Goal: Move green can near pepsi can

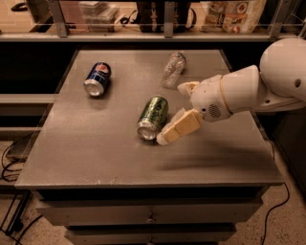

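The green can (153,116) lies on its side in the middle of the grey table (95,153), its silver end facing the front. The pepsi can (98,78), dark blue with a round logo, lies on its side at the back left, well apart from the green can. My gripper (170,115) reaches in from the right and sits just right of the green can. It is open and empty. Its lower finger (180,126) has its tip close to the can's front end, and the upper finger (187,87) is behind the can's far end.
A clear plastic bottle (172,70) lies on its side at the back of the table, just behind my gripper. A shelf with bags and boxes (229,14) runs behind the table. Drawers (148,217) are under the tabletop.
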`<state>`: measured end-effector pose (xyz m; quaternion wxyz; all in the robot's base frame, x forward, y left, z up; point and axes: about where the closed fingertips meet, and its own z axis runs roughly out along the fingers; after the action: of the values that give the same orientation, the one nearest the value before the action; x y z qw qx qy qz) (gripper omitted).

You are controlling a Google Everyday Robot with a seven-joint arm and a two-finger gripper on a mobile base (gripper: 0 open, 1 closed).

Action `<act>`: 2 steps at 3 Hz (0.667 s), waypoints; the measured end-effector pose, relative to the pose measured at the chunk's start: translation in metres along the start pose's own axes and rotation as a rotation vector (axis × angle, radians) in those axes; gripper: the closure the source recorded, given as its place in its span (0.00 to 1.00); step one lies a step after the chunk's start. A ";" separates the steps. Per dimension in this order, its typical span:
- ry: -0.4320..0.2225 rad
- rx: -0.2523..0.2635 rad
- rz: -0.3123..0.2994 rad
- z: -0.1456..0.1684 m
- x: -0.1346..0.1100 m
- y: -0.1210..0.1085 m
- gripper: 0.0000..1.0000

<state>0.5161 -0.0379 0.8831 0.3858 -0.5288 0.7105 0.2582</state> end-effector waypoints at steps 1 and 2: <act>-0.019 -0.010 -0.008 0.032 -0.003 -0.003 0.00; -0.040 -0.020 -0.003 0.058 -0.007 -0.006 0.00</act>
<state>0.5385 0.0093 0.8555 0.3949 -0.5283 0.6994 0.2752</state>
